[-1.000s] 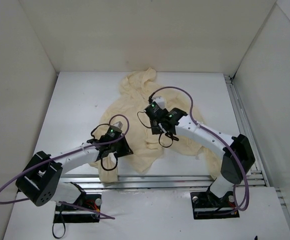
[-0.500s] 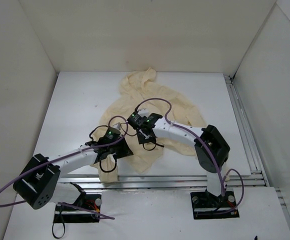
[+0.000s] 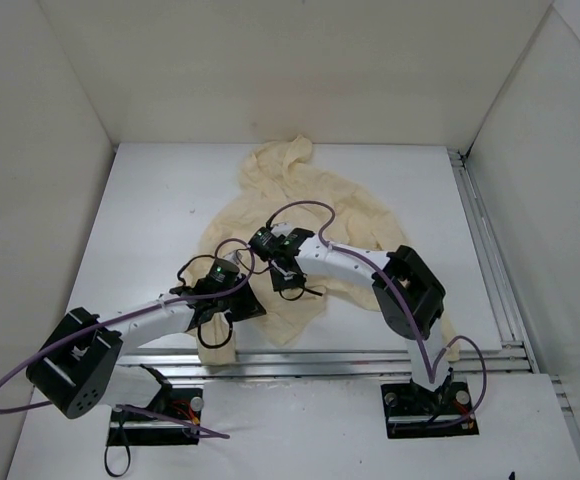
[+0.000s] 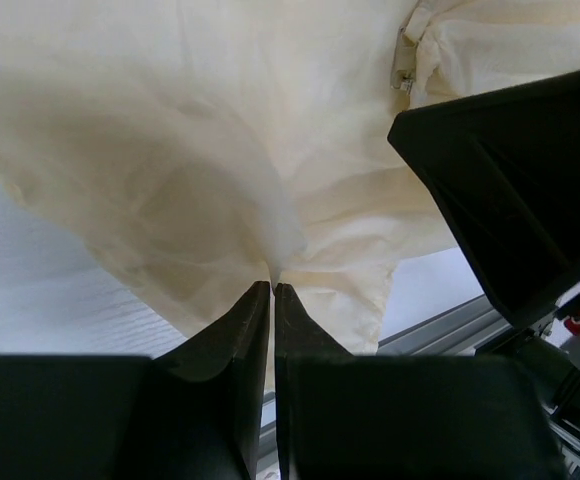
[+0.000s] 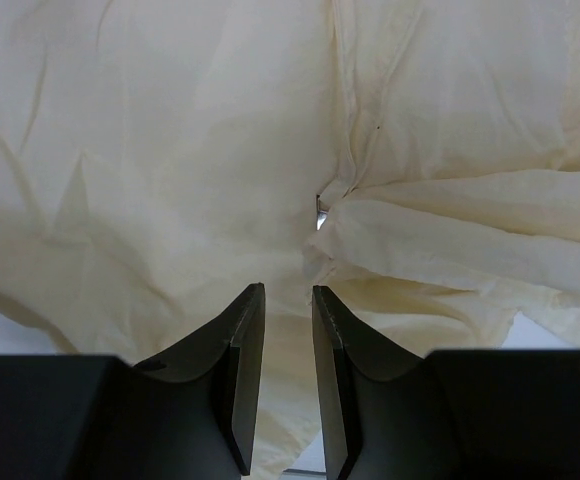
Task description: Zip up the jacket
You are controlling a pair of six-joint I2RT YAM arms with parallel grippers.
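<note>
The pale yellow-cream jacket (image 3: pixel 315 195) lies crumpled on the white table, hood toward the back. My left gripper (image 3: pixel 238 300) is at its near-left hem, and in the left wrist view it (image 4: pixel 272 287) is shut on a pinched fold of jacket fabric (image 4: pixel 220 180). My right gripper (image 3: pixel 288 276) hovers over the jacket's lower front, close beside the left one. In the right wrist view it (image 5: pixel 288 292) is narrowly open and empty, just short of the small metallic zipper pull (image 5: pixel 321 213). The pull also shows in the left wrist view (image 4: pixel 403 72).
White walls enclose the table on the left, back and right. An aluminium rail (image 3: pixel 370 357) runs along the near edge, another (image 3: pixel 480 240) along the right side. Purple cables loop over both arms. The right gripper's black body (image 4: pixel 530 180) fills the left wrist view's right side.
My right arm has swung left and toward the near edge, bringing its gripper close to the left gripper over the jacket's lower front. The left arm has hardly moved.
</note>
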